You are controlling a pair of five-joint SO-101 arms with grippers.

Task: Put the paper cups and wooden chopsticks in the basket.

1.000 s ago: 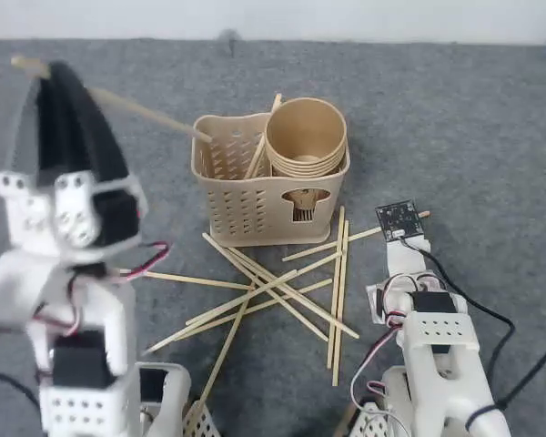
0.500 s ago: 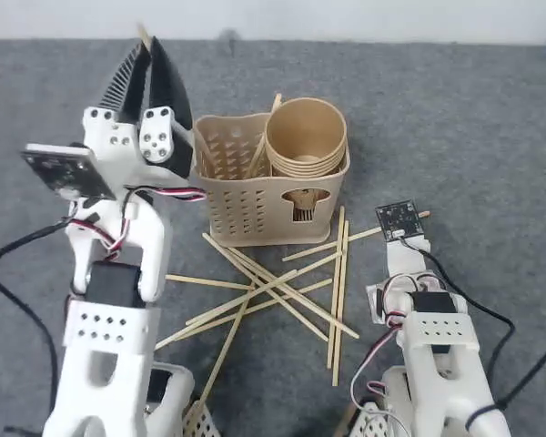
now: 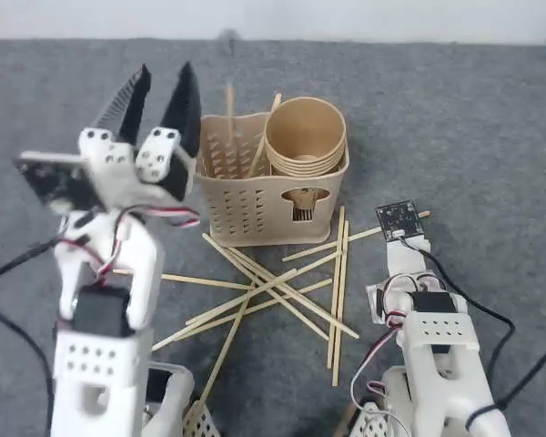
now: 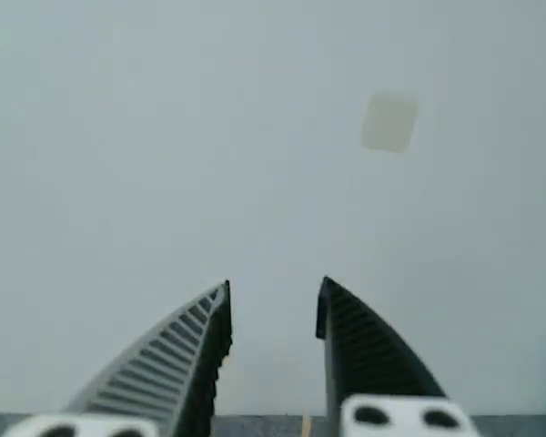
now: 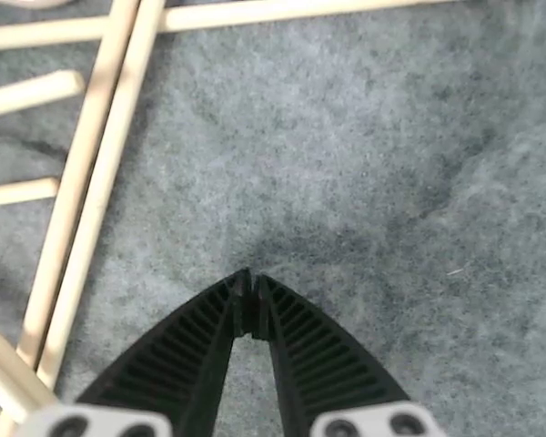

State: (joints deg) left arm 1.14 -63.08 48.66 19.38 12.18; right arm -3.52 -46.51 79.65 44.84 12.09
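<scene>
1. Loose wooden chopsticks (image 3: 273,287) lie criss-crossed on the grey carpet (image 3: 455,118) just in front of the basket (image 3: 246,205). The next pick, as I judge it, comes from this pile.
2. Doing it well: take a stick that lies on top of the tangle, not one pinned under others. Set the fingers across its width, near its middle so it won't swing. Lift it clear before turning toward the basket, tip it close to upright, and let go only once the low end is inside the rim.
3. Look of the sticks: pale, thin, straight and square-edged. Two lie parallel and touching (image 3: 339,273) near the right arm. The right wrist view shows the same pair (image 5: 91,182).
4. Already in the basket: one stick standing upright (image 3: 229,114), another leaning (image 3: 264,137), and the stacked paper cups (image 3: 300,137) filling the right side.
5. Left gripper (image 3: 166,73): raised just beside the basket's left wall, fingers spread and holding nothing. Its own camera (image 4: 273,287) looks out at a blank wall.
6. Right gripper (image 5: 253,291): clenched on nothing, tips low over bare carpet just beside the sticks.
</scene>
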